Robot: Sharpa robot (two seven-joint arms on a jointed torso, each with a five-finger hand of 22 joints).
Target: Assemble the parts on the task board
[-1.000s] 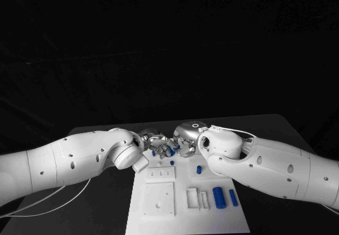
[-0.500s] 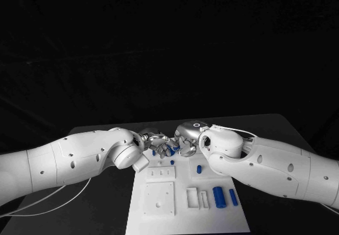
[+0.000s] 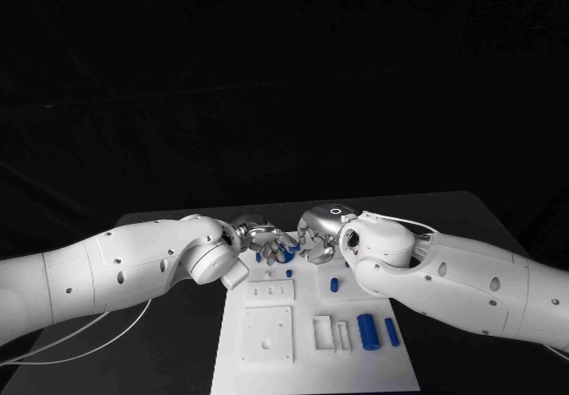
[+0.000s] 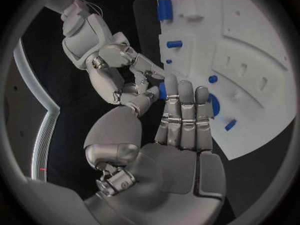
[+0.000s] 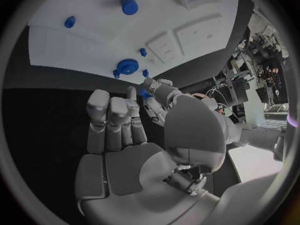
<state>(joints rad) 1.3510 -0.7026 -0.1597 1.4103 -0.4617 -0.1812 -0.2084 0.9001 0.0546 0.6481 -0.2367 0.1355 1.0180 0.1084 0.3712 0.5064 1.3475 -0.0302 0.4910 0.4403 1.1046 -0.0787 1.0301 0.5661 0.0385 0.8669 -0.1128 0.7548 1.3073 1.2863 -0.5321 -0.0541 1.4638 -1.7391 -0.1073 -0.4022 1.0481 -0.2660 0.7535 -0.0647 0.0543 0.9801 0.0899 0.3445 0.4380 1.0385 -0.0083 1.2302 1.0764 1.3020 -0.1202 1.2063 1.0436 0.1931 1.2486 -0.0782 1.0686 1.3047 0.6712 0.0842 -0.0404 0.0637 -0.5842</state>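
The white task board (image 3: 314, 341) lies in the middle of the table. Above its far end my left hand (image 3: 255, 237) and right hand (image 3: 314, 239) meet fingertip to fingertip. Between them is a small blue part (image 4: 162, 91), also seen as the blue part (image 5: 145, 94) in the right wrist view. Thumb and fingertip of my left hand close on it. My left hand (image 4: 181, 130) and right hand (image 5: 115, 130) keep their other fingers bent. On the board under the hands sits a round blue part (image 5: 128, 66).
Other blue parts lie on the board: a thick cylinder (image 3: 367, 331), a thinner rod (image 3: 391, 331) beside it, a short peg (image 3: 335, 285) and a small piece (image 3: 289, 272). Raised white blocks (image 3: 269, 329) stand on the board's left half. Black table surrounds the board.
My right wrist has eased slightly to the right. The hands stay together over the far end of the board.
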